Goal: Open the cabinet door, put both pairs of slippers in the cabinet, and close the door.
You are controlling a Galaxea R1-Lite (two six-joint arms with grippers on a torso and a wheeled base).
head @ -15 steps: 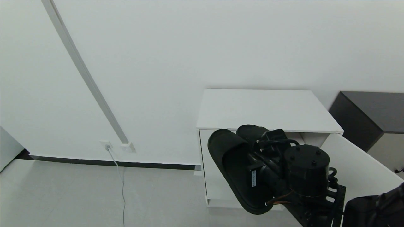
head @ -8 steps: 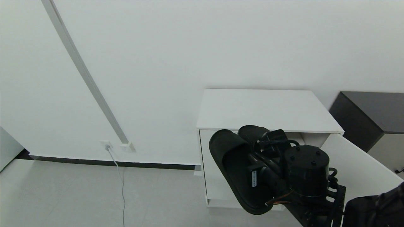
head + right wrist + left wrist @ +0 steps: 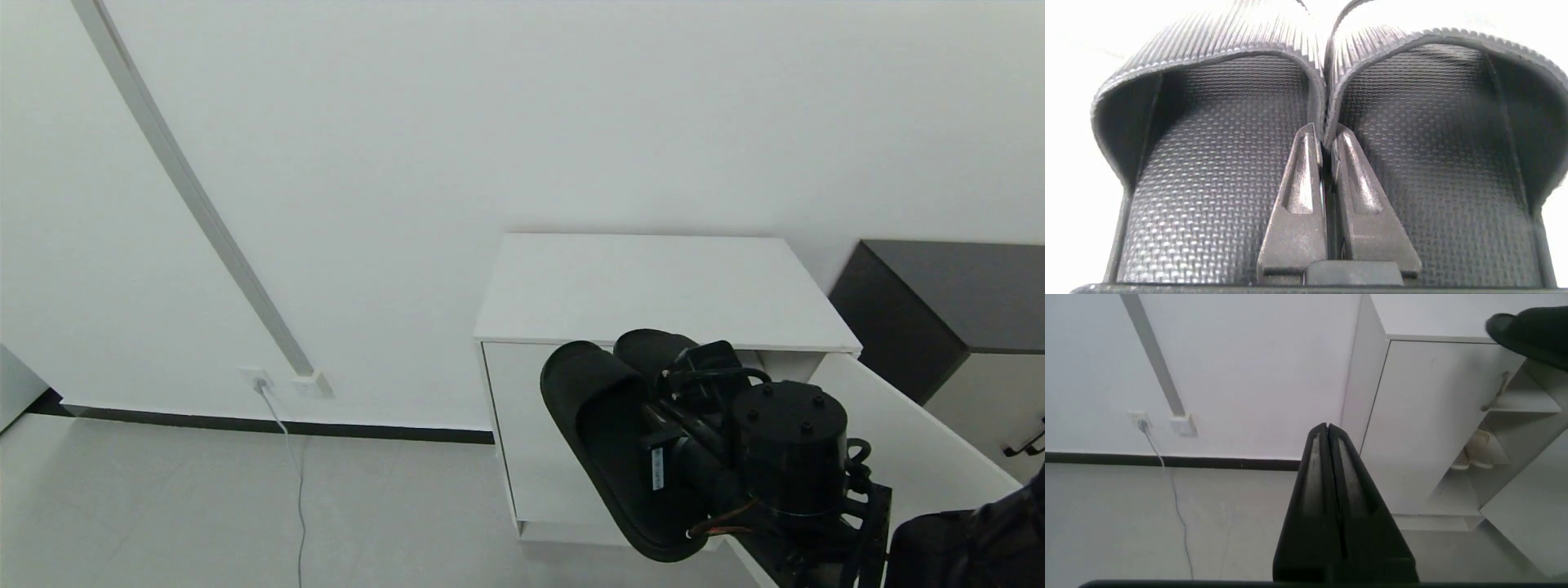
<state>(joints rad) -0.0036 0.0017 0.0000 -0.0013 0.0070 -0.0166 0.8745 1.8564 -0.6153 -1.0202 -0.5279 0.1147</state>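
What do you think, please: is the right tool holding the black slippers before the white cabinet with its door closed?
Not quite: the head view shows the door open. The right tool does hold the black slippers before the white cabinet.

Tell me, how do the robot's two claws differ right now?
The left gripper is shut on nothing; the right gripper pinches the touching inner sides of the black slippers. The left gripper aims toward the floor beside the white cabinet; the right gripper is up before its open side. Both are black and shut.
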